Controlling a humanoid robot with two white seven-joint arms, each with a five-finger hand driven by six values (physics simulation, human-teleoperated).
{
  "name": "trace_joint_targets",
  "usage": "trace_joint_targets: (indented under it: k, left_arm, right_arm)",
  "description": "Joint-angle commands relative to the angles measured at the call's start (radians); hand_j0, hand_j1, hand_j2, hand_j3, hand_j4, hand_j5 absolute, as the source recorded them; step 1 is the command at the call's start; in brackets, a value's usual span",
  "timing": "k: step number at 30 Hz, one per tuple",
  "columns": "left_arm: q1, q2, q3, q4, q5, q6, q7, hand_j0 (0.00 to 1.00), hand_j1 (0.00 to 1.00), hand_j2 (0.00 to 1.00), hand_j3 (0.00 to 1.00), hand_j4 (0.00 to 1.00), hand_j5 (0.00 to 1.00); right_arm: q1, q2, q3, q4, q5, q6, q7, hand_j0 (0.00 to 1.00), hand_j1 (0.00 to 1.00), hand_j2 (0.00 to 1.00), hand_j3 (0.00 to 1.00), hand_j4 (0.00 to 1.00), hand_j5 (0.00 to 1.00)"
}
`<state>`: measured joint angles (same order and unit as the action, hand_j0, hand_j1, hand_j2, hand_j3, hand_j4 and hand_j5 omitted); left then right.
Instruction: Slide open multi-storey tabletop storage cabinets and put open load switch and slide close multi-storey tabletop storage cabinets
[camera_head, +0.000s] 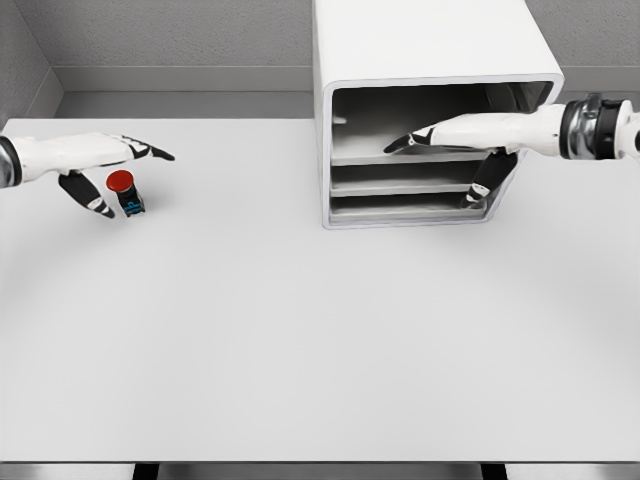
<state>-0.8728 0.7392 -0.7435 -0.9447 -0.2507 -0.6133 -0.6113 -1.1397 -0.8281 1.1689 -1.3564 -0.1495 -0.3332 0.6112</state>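
A white multi-storey cabinet (430, 60) stands at the back right of the table, its front showing shelves or drawers in three levels. My right hand (440, 150) is at its front, fingers extended into the top level and thumb down by the lower right edge, holding nothing. The load switch (124, 190), with a red round knob and a dark blue base, stands at the far left. My left hand (115, 165) hovers right around it, fingers stretched above and thumb beside it, open and not closed on it.
The white table (300, 340) spreads wide between the switch and the cabinet. A grey wall runs along the back, with a corner at the upper left.
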Motion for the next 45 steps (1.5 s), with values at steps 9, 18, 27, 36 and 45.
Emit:
trace_joint_targets:
  k: [9, 18, 27, 36, 45]
  left_arm:
    - [-0.008, -0.041, 0.004, 0.056, -0.071, 0.002, 0.000, 1.00, 1.00, 1.00, 1.00, 1.00, 1.00]
    - [-0.017, -0.047, 0.010, 0.083, -0.087, 0.002, 0.000, 1.00, 1.00, 1.00, 1.00, 1.00, 1.00]
    - [-0.015, -0.050, 0.004, 0.106, -0.088, 0.002, 0.000, 0.83, 0.83, 0.83, 0.83, 0.83, 0.83]
    - [-0.015, -0.047, 0.006, 0.113, -0.102, 0.002, 0.000, 0.60, 0.60, 0.60, 0.60, 0.60, 0.60]
    - [-0.014, -0.046, 0.013, 0.109, -0.099, 0.002, 0.000, 0.51, 0.51, 0.51, 0.51, 0.51, 0.51]
  right_arm:
    - [0.003, 0.011, 0.011, -0.018, 0.042, -0.027, 0.000, 1.00, 1.00, 1.00, 1.00, 1.00, 1.00]
    - [0.000, 0.004, 0.011, -0.056, 0.042, -0.096, 0.000, 1.00, 1.00, 1.00, 1.00, 1.00, 1.00]
    - [0.000, -0.026, 0.009, -0.147, 0.041, -0.115, 0.000, 1.00, 1.00, 1.00, 1.00, 1.00, 1.00]
    - [0.012, -0.108, 0.009, -0.204, 0.033, -0.217, 0.000, 1.00, 1.00, 1.00, 1.00, 1.00, 1.00]
    - [0.029, -0.157, 0.009, -0.270, 0.031, -0.278, 0.000, 1.00, 1.00, 1.00, 1.00, 1.00, 1.00]
